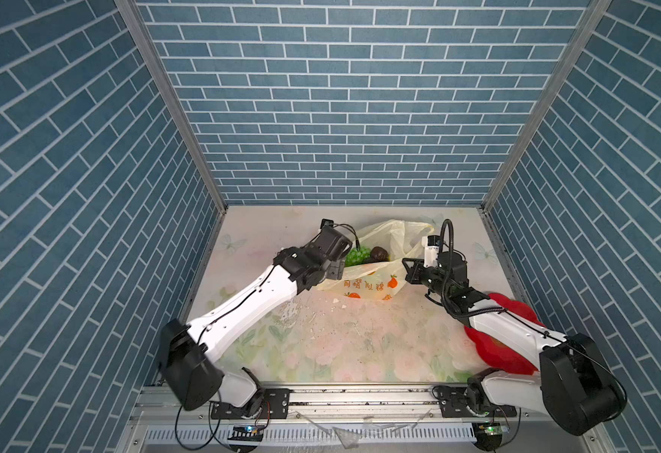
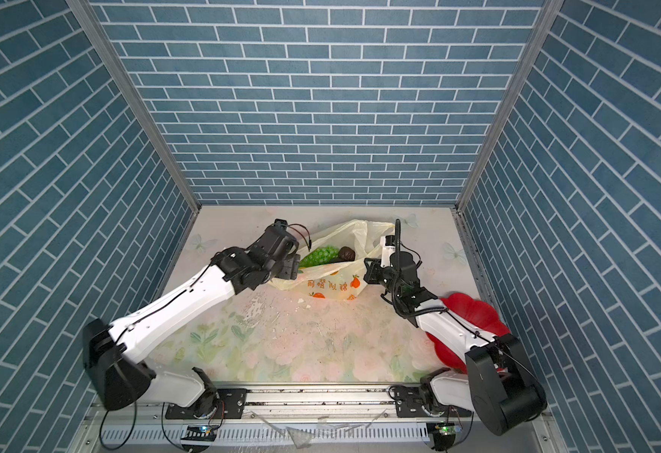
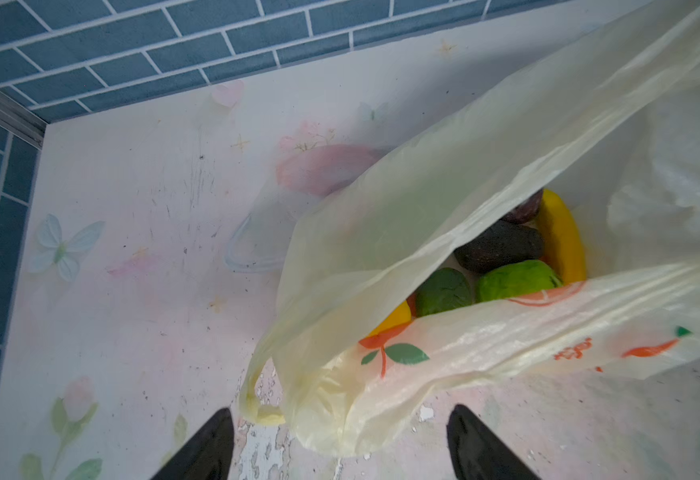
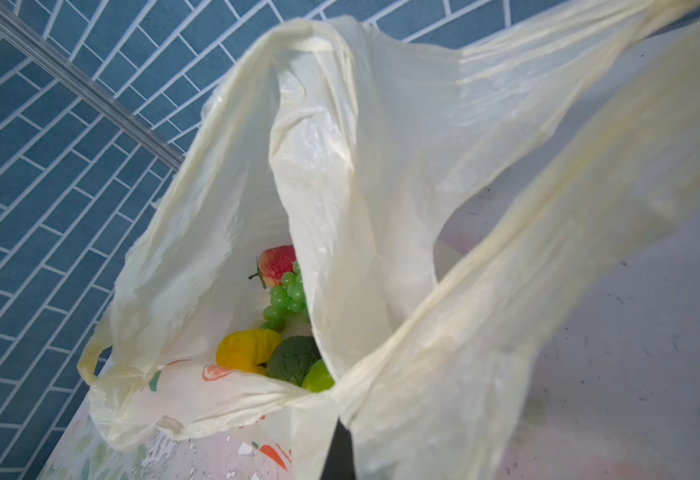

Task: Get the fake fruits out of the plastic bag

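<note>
Fingers (image 3: 211, 449), left gripper (image 3: 342, 411): spread wide, empty, poised at the bag's left corner.
Plastic bag (image 1: 364, 280): on the table (image 1: 360, 353), rear centre, between both grippers; mouth gaping upward.
Fake fruits (image 2: 323, 255): all inside the bag: grape bunch (image 1: 354, 257), dark brown fruit (image 1: 377, 254), banana (image 3: 560, 237), green round fruit (image 3: 516, 280), yellow lump (image 4: 246, 349), strawberry (image 4: 276, 261).
Right gripper (image 1: 408, 270): clamped on a bag handle, holding it taut.
Red plate (image 1: 517, 310): far right, partly under the right arm.
Risk, left: film sags over the opening, so the fingers would likely pinch plastic, not fruit.
Risk, right: should the handle slip, the mouth would collapse over the fruits.
Risk, lift: snagged film could drag the whole bag along.
</note>
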